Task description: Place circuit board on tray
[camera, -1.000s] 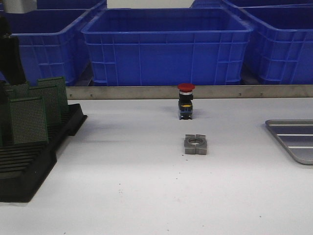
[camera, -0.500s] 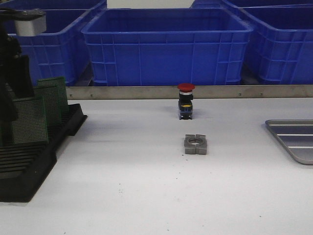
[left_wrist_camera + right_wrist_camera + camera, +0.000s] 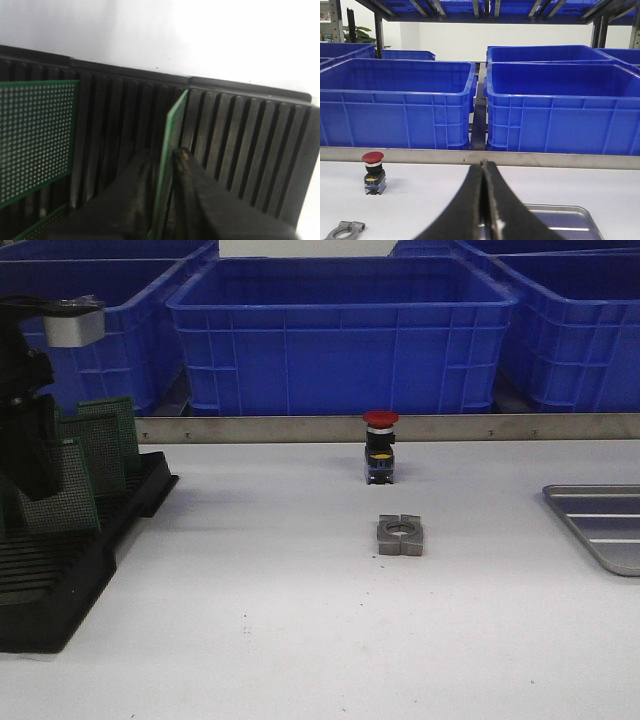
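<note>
Left arm [image 3: 25, 410]: black housing throughout, carrying a light grey rectangular block [image 3: 72, 322] at its upper end. Left fingers [image 3: 192, 200] are matte black and taper to narrow tips; right fingers [image 3: 502, 210] are likewise black, long and wedge-shaped.

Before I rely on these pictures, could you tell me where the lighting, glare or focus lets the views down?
Front view: even light, soft shadows, sharp on the tray; the left arm is a dark mass. Left wrist view: the table is blown out to white, and the left gripper fingers are dark and blurred around the circuit board. Right wrist view: bins are crisp, and the right gripper is soft.
</note>
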`<state>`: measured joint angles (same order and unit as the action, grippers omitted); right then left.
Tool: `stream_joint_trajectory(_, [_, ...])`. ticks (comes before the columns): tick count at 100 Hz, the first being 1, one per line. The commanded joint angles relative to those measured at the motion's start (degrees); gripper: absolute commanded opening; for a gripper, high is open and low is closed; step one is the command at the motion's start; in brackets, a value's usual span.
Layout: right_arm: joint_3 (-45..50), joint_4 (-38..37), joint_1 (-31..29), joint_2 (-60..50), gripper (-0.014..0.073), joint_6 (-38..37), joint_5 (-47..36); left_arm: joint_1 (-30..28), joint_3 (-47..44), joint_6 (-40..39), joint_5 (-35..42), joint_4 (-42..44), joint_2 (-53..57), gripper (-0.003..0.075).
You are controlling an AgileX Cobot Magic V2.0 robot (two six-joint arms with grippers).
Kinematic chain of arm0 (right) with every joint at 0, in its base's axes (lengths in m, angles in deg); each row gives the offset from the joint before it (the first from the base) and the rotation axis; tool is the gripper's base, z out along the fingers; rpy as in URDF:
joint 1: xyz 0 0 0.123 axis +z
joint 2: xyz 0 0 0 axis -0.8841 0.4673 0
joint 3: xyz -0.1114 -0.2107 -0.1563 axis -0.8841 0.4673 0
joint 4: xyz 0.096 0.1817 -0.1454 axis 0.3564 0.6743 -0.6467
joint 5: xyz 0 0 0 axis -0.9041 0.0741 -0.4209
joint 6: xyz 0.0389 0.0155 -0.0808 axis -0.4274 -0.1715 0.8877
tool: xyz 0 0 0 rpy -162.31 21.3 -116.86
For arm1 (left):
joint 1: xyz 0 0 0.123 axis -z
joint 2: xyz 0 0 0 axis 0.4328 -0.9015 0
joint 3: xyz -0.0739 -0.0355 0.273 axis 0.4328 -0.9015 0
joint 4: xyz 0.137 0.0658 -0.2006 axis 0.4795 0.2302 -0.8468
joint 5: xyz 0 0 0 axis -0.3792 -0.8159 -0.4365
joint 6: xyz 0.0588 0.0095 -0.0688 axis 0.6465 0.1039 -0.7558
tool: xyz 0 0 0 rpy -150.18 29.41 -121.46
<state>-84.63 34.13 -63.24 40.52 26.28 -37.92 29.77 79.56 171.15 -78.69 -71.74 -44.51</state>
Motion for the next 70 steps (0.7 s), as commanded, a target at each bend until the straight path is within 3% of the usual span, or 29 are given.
stream_joint_trajectory(1, [0.24, -0.63, 0.04, -1.02, -0.0067, 0.00, -4.79, -0.07, 1.74, -0.31, -0.25, -2.98, 2.80, -0.0018])
stream_joint_trajectory(19, [0.24, -0.63, 0.04, -1.02, -0.0067, 0.00, -4.79, -0.07, 3.95, -0.31, -7.48, -3.10, 2.80, -0.0018])
stream_joint_trajectory(48, [0.24, -0.63, 0.04, -1.02, -0.0067, 0.00, -4.79, 0.14, 5.05, -1.40, -7.49, -5.76, 7.71, -0.0018])
stream_joint_trajectory(70, [0.24, -0.63, 0.04, -1.02, -0.0067, 0.00, -4.79, 1.95, 5.05, -3.31, -7.49, -19.43, 13.67, -0.0018])
